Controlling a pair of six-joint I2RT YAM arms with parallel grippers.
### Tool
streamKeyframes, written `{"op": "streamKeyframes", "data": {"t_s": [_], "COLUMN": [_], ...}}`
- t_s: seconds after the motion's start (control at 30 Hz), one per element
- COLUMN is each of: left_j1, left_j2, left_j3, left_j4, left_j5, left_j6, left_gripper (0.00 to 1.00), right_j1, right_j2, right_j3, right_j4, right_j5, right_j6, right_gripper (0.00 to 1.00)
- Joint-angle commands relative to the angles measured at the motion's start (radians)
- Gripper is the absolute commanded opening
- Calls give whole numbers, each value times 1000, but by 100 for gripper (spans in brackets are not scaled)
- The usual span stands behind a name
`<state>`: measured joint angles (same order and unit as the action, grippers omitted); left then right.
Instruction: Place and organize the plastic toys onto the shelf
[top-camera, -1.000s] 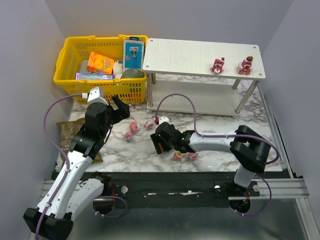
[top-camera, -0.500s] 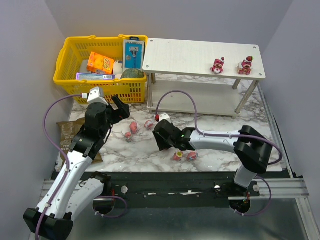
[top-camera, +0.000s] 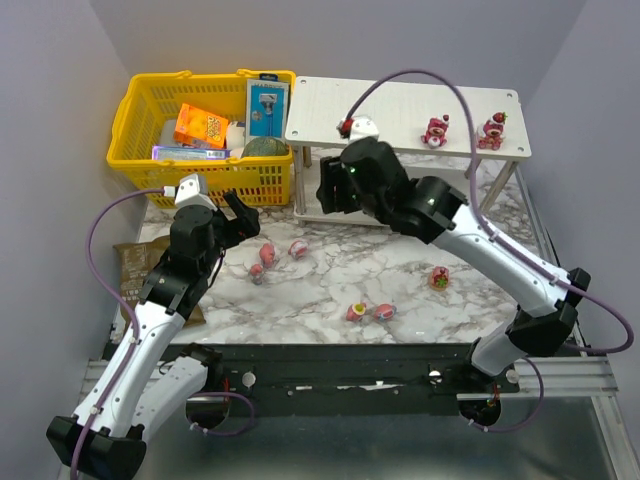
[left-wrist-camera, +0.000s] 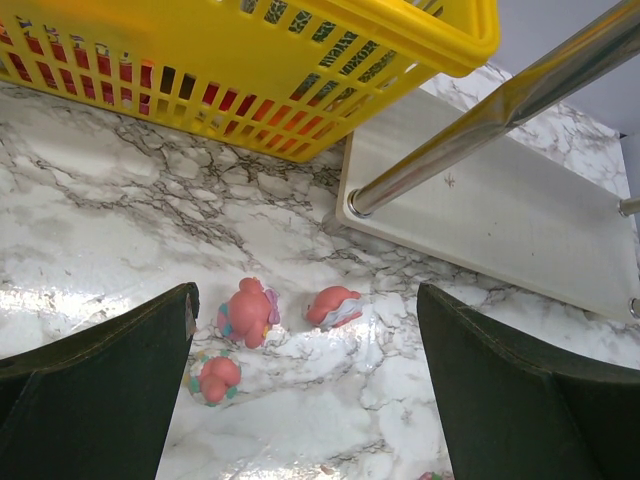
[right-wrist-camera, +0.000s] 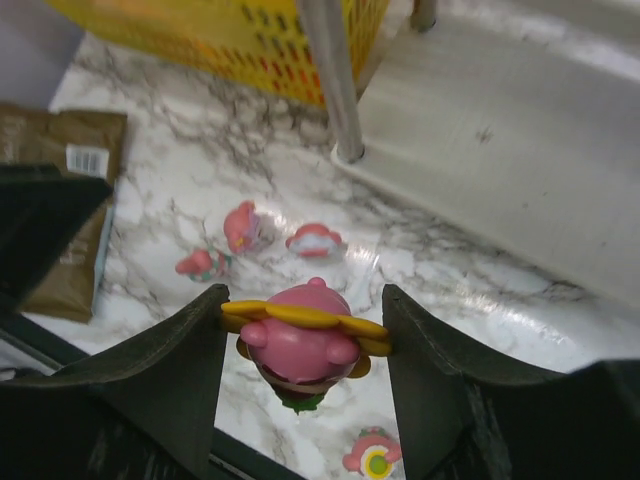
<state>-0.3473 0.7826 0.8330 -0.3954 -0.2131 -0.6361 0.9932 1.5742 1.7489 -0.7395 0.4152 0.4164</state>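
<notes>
Bright, even light falls from above. The glossy white marble-patterned counter (left-wrist-camera: 330, 400) glares just in front of the low white wood-grain shelf (left-wrist-camera: 500, 210), with soft shadows beneath it. Beside the shelf, the yellow plastic mesh basket (right-wrist-camera: 250, 40) is out of focus in the right wrist view

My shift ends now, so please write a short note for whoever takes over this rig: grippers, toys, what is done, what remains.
Right gripper: shut on a glossy pink plastic toy with yellow petals, before the left end of the low white two-tier shelf.
Left gripper: open, above three pink toys on the marble table.
Done: two red bear figurines stand on the top tier.
Left: shelve the held toy, those three, and three more toys on the table.
</notes>
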Motion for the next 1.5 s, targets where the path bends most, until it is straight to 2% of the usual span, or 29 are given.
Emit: {"op": "streamKeyframes", "data": {"t_s": [0.0,0.23,0.47,1.03,1.47], "left_j1": [-4,-4,-4,-4,-4], "left_j2": [-6,-5,-8,-8,-8], "left_j3": [0,8,9,3,-5], "left_j4": [-3,-2,-11,-20,-22], "left_j5": [-11,-11,-14,-15,-25], "left_j6": [3,1,1,-2,1], "left_gripper": [99,99,99,99,99], "right_j1": [-79,-201,-281,-372,-375], "right_j2": [17,93,175,276,337], "right_j3": [234,489,626,676,681], "right_j4": [-239,-297,-363,-360,-319], "right_j5": [59,91,33,-64,-46], "right_j6": [-40,-100,-116,-151,-172], "right_gripper": [23,25,30,40,45]}}
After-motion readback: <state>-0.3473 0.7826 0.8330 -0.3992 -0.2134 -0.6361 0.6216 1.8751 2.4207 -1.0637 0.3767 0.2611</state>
